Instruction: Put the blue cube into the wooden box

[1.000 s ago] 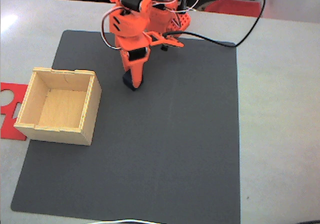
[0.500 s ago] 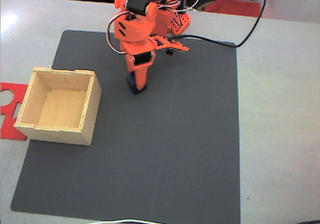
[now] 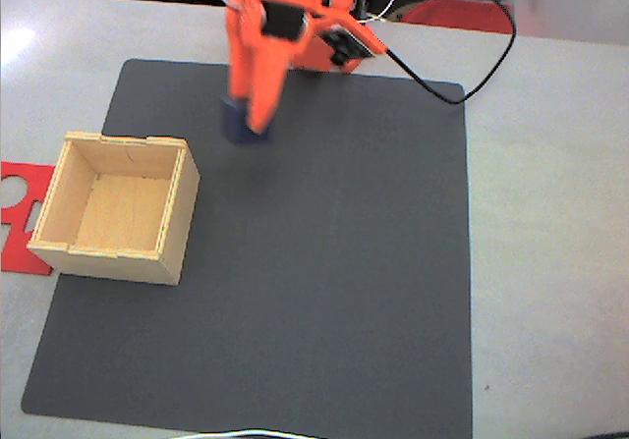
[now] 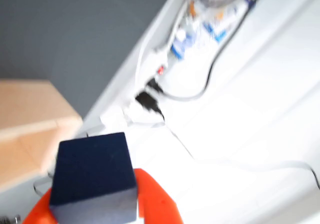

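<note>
Orange two-finger gripper [image 3: 246,125] pinches small dark navy cube [image 4: 95,176], raised over far mat; open light plywood box [image 3: 177,225] sits nearer and left of it in fixed view

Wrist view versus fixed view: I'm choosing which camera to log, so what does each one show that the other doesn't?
The wrist view gives a close look at the blue cube against an orange finger, plus blurred cables. The fixed view gives the layout: dark mat, red plate and the open inside of the wooden box. Both show the cube held at the gripper and some of the box.
</note>
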